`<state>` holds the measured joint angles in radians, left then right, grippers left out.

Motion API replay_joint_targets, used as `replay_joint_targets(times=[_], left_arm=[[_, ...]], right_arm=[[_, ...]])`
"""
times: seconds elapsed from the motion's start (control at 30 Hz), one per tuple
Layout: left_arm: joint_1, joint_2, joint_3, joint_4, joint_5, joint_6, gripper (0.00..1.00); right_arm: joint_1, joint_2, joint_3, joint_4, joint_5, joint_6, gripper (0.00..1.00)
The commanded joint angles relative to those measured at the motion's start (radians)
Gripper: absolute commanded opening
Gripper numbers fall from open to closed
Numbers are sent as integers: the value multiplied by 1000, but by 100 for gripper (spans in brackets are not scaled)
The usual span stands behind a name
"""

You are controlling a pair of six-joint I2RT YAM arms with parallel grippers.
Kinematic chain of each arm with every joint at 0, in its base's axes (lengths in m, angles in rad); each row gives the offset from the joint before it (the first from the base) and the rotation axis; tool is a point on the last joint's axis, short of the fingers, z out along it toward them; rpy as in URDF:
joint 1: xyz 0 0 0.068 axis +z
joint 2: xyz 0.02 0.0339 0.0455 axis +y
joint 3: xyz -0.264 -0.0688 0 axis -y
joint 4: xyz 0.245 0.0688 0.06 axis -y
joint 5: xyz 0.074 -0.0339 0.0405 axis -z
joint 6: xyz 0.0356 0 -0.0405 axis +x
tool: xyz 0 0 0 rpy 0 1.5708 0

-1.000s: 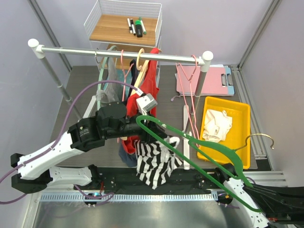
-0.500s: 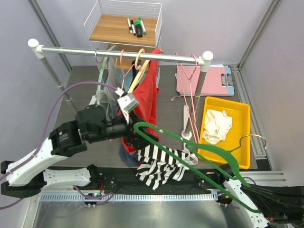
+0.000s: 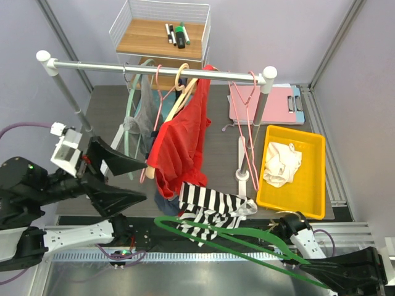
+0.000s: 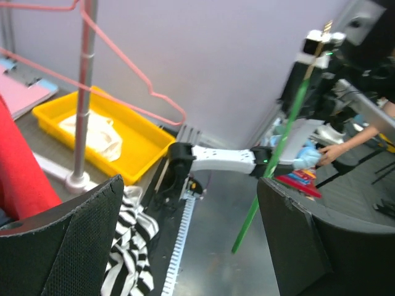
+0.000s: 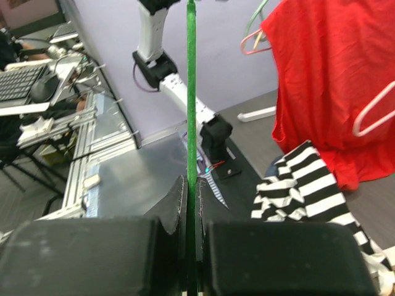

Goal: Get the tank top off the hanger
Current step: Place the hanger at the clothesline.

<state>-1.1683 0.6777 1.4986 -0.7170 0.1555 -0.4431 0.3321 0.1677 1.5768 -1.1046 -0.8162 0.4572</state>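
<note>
Left gripper (image 3: pixel 145 180): jaws spread wide, holding nothing.
Tank top (image 3: pixel 207 209): soft black-and-white striped knit, heaped at the near middle and clear of any hanger; you can judge the removal done.
Hanger (image 3: pixel 228 237): thin green plastic, angular, bare.
Right gripper (image 5: pixel 190 191): clamped on it; only setting it down remains.

green hanger (image 5: pixel 191 92) across front, rail's (image 3: pixel 92 63) left holding clothes

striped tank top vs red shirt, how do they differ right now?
The striped tank top lies crumpled at the near edge of the table, on no hanger; the red shirt hangs from the rail. The striped tank top is black-and-white; the red shirt is plain. Both are garments.
</note>
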Motion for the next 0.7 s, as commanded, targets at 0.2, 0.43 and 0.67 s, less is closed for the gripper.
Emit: replay_joint_targets(times=[0.2,0.43,0.67], left_arm=[[1,202,55,76,575,-72,90],[-1,318,43,79,694,-72,88],[-99,333,22,87,685,-49,84]], right_arm=[[18,16,-124,68,-169,46,1],[41,30,-159,61,-161,40,1],[58,53,-167,48,-155,21,1]])
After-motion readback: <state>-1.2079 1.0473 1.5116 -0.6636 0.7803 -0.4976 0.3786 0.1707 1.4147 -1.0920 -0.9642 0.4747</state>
